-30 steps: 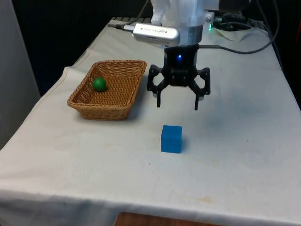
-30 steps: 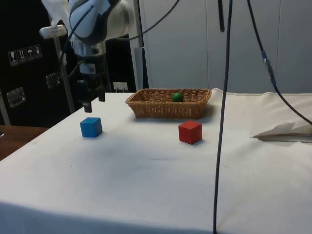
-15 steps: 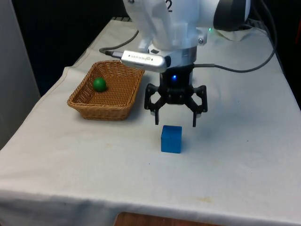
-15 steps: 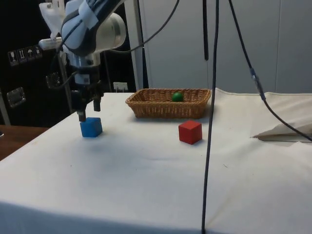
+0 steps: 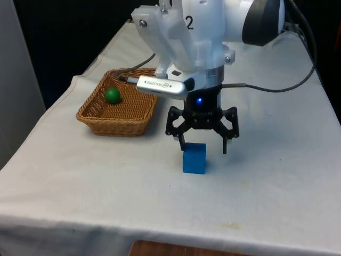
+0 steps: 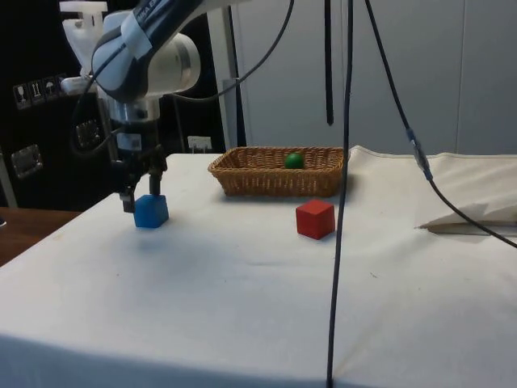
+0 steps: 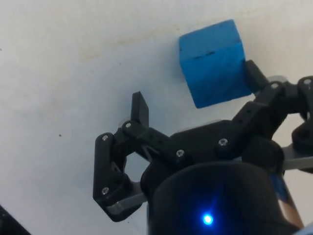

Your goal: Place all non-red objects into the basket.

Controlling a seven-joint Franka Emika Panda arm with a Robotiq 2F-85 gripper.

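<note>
A blue cube (image 5: 194,158) sits on the white cloth near the table's front. My gripper (image 5: 203,145) is open and low over the cloth just behind the cube. In the side view the gripper (image 6: 139,198) hangs at the blue cube (image 6: 151,211). In the wrist view the blue cube (image 7: 212,62) lies off-centre, close against one finger (image 7: 254,76), while the other finger (image 7: 140,107) stands apart over bare cloth. The wicker basket (image 5: 98,114) on the front view's left holds a green ball (image 5: 112,95). A red cube (image 6: 315,219) rests in front of the basket (image 6: 266,179) in the side view.
A dark cable (image 6: 346,162) hangs down across the side view. A crumpled fold of white cloth (image 6: 477,217) lies at the side view's right. The table's front edge (image 5: 160,234) is a short way beyond the blue cube.
The gripper has come down and moved towards the blue cube, from well above the cloth to just behind the cube. It stays open. The cubes, ball and basket have not moved.
</note>
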